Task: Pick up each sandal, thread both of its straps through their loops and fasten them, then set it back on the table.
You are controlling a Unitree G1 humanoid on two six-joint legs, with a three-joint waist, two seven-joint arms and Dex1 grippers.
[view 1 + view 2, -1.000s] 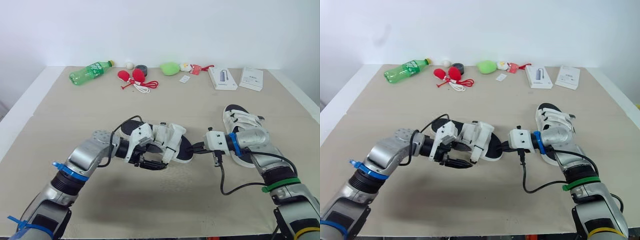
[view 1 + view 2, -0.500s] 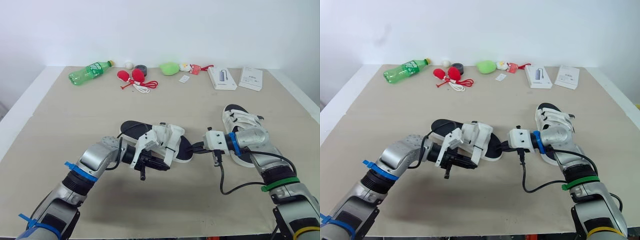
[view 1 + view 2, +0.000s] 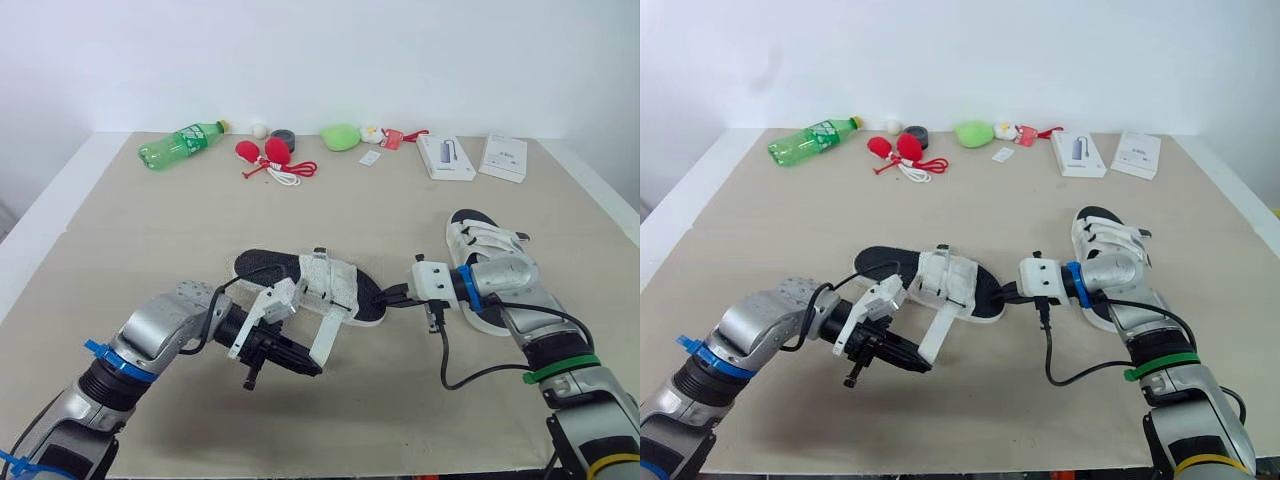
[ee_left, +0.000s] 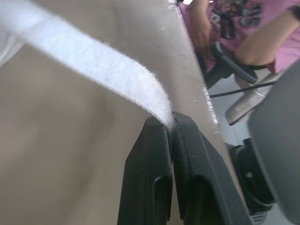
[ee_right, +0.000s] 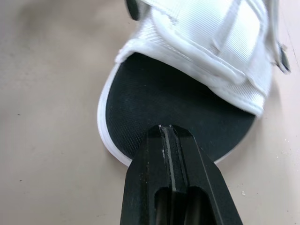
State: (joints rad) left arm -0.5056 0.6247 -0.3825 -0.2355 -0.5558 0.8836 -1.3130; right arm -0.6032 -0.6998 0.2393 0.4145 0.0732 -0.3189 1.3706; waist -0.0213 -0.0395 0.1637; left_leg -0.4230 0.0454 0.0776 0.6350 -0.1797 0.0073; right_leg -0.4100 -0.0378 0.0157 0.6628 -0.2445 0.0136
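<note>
a: where does the left claw (image 3: 312, 368) sit against the sandal (image 3: 300, 280)?
b: just off the sandal's near side. its fingers are pinched together on the tip of a white strap (image 3: 330, 335), and the strap stretches from the claw straight up to the sandal's white upper.
a: and the right claw (image 3: 385, 298)?
b: closed, with nothing seen between its fingers. the tips touch the black sole (image 5: 159, 98) at the toe end, which lies directly ahead of it. the sandal rests flat on the table (image 3: 400, 210), between the two claws.
a: the other sandal (image 3: 480, 240)?
b: behind the right claw, alongside that arm's wrist. it is well apart from the left claw, lying on the table.
</note>
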